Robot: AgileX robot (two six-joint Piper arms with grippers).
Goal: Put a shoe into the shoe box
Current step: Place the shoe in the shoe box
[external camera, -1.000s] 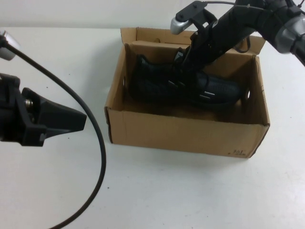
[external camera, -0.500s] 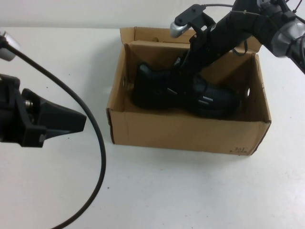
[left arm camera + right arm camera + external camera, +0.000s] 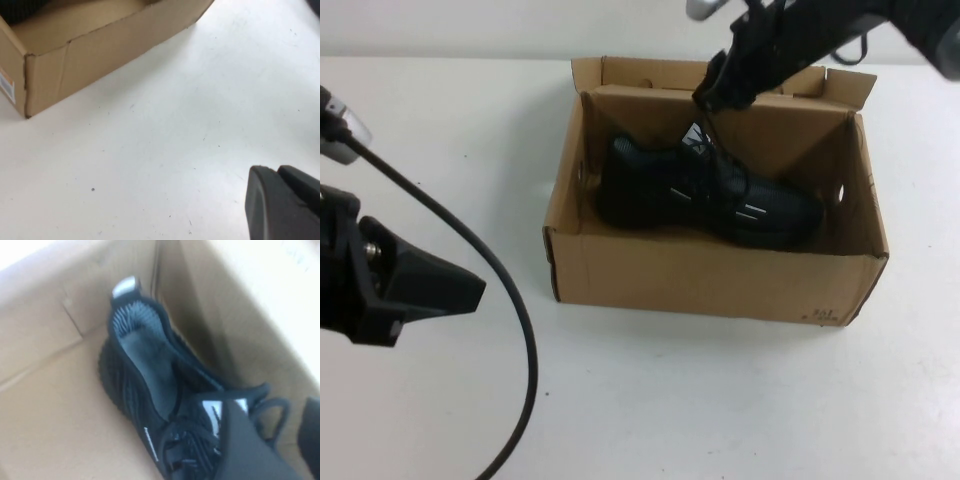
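The shoe (image 3: pixel 705 190) lies inside the shoe box (image 3: pixel 710 275) on the tabletop (image 3: pixel 720 400). The right pincer (image 3: pixel 720 95) hovers above it, released. The left pincer (image 3: pixel 415 285) sits far left; it is shut on nothing.

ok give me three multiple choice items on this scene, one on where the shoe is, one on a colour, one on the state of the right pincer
1. Where is the shoe?
A. on the table left of the box
B. inside the shoe box
C. hanging from the left pincer

2. What colour is the shoe's upper?
A. black
B. red
C. white

3. What is the state of the right pincer?
A. shut on the shoe
B. shut on a box flap
C. open, above the shoe

Answers:
1 B, the high view shows the shoe lying on the box floor between the cardboard walls.
2 A, the upper is black, with only small white dashes and a white tongue label.
3 C, the right wrist view shows its fingers apart over the laces, holding nothing.

The left pincer sits over the table, left of the box.
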